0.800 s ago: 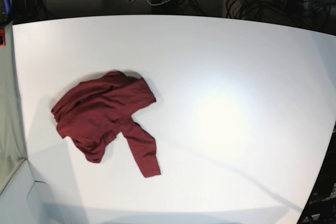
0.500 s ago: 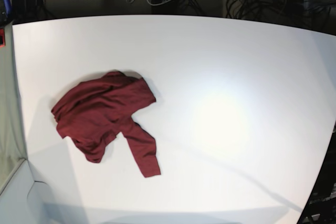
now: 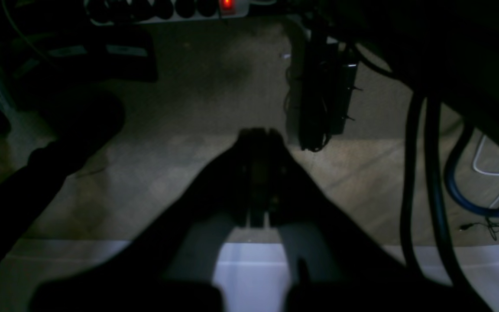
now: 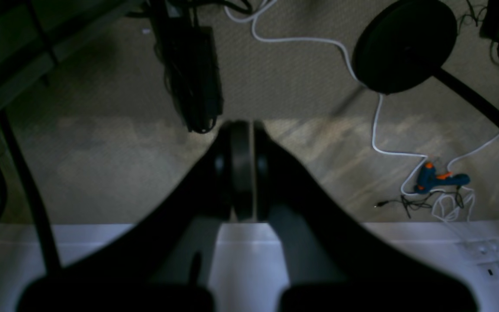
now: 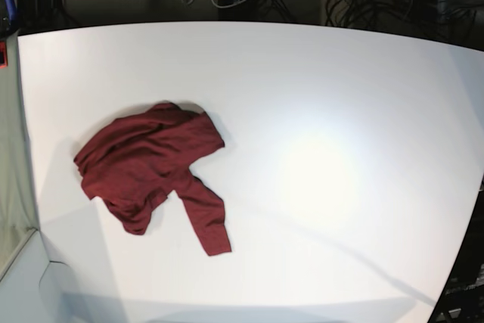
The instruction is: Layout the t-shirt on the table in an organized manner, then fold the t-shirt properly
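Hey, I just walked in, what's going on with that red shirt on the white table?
Nothing is handling it right now. The t-shirt lies crumpled on the table, toward the base view's left, one sleeve trailing toward the near edge. Both arms' gripper ends appear at the top edge of the base view. The left gripper and right gripper are both shut and empty, pointing at the floor beyond the table edge. Laying out and folding has not started.

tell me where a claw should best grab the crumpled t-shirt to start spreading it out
Probably the sleeve end of the t-shirt, coming from above on the near side. It sticks out flat and alone on the table, away from the bunched body, so pulling it should unfurl the cloth.
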Controlling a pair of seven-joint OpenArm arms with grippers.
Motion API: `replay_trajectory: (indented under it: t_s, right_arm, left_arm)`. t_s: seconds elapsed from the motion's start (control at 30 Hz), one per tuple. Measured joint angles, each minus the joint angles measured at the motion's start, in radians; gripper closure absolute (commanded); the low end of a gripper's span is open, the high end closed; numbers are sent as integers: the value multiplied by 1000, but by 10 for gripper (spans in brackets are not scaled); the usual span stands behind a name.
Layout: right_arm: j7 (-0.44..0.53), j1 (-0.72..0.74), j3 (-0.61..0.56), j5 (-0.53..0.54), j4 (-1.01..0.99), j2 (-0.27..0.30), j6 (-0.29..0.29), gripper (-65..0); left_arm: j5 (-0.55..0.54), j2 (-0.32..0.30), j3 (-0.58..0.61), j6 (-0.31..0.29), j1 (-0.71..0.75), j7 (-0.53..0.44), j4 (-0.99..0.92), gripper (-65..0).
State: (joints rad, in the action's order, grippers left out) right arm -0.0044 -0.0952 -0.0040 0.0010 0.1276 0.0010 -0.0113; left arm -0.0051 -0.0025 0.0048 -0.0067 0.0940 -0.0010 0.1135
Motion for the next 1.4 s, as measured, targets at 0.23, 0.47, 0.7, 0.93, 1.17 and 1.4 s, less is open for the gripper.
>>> replay_trajectory:
  t_s: [0.23,0.47,0.7,0.93,1.17,1.4]
  right_arm:
    - [1,0,0,0,0,4,0,0]
    - [1,1,-2,0,0,4,0,0]
    - [0,3,-2,0,1,4,0,0]
    - [0,3,-2,0,1,4,0,0]
    - [1,3,-2,0,1,17,7,0]
    - [1,3,-2,0,1,18,7,0]
  left_arm:
    - [0,0,0,0,-1,0,0,-1]
    - [0,0,0,0,-3,0,1,-1]
    - [0,0,0,0,-2,0,4,-1]
    - [0,5,0,0,-3,0,4,-1]
    - [0,6,0,0,-3,0,4,-1]
    - [0,6,0,0,-3,0,5,-1]
